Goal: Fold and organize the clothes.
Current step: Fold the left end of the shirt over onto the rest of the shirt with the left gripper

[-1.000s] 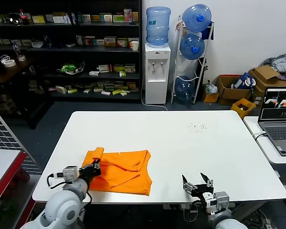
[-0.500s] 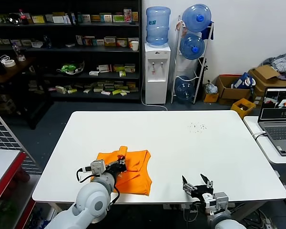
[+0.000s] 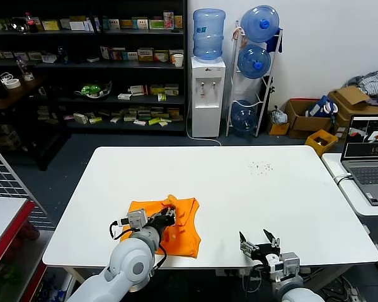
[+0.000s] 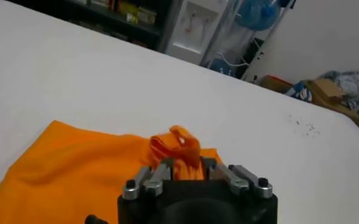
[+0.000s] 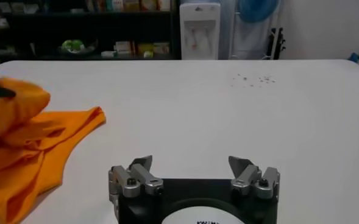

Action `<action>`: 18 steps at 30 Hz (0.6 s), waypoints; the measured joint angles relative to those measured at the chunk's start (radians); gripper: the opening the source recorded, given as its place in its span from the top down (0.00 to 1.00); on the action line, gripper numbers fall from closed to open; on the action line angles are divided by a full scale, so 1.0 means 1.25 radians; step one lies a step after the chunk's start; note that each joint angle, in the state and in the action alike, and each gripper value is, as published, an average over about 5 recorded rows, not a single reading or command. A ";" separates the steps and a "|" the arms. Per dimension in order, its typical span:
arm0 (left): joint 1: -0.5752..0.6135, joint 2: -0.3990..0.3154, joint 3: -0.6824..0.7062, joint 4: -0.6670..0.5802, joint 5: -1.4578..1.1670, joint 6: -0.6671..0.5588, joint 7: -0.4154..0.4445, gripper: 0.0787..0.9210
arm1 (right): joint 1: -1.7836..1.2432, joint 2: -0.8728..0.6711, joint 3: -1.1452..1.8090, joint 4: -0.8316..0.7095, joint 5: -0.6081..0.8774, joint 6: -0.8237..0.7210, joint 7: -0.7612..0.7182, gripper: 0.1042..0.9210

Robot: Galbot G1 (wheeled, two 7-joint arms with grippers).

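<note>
White table (image 3: 252,195) fills the head view; orange T-shirt (image 3: 176,226) lies partly folded on its near-left part, close to the front edge, plain side up. Head view shows the room behind: dark shelving (image 3: 88,63), water dispenser (image 3: 208,94) with a rack of bottles (image 3: 255,60) beside it, cardboard boxes (image 3: 315,116) with a grey heap of clothes (image 3: 375,82) at the far right, and a laptop (image 3: 368,157) on a side table.

Left gripper (image 3: 168,217) sits over the shirt's middle, at a raised orange fold. Head view hides the fingers behind the arm; left wrist view shows the left gripper (image 4: 188,170) with a bunched fold of T-shirt (image 4: 75,170) standing between its jaws, jaws narrow, cloth touching them, though grip or release cannot be told.

Right gripper (image 3: 259,240) is parked at the table's near edge, well apart from the shirt. Right wrist view shows right gripper (image 5: 191,164) jaws spread wide, nothing between, with the T-shirt (image 5: 27,152) off to one side and dark specks (image 5: 252,78) on the far tabletop.
</note>
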 measured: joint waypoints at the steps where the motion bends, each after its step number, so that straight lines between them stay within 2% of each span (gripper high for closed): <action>1: 0.002 0.001 -0.004 -0.003 -0.002 0.000 0.001 0.55 | 0.001 0.000 -0.001 0.000 0.000 0.000 0.000 0.12; 8: 0.041 0.043 -0.062 -0.017 -0.001 -0.003 0.027 0.31 | 0.006 -0.003 -0.006 -0.002 0.002 0.002 0.000 0.12; 13: 0.100 0.105 -0.137 -0.004 0.031 -0.021 0.093 0.15 | 0.010 -0.001 -0.011 -0.003 0.002 0.004 -0.002 0.12; 18: 0.162 0.146 -0.194 0.018 0.074 -0.046 0.179 0.12 | 0.009 -0.003 -0.011 -0.002 0.002 0.004 -0.002 0.12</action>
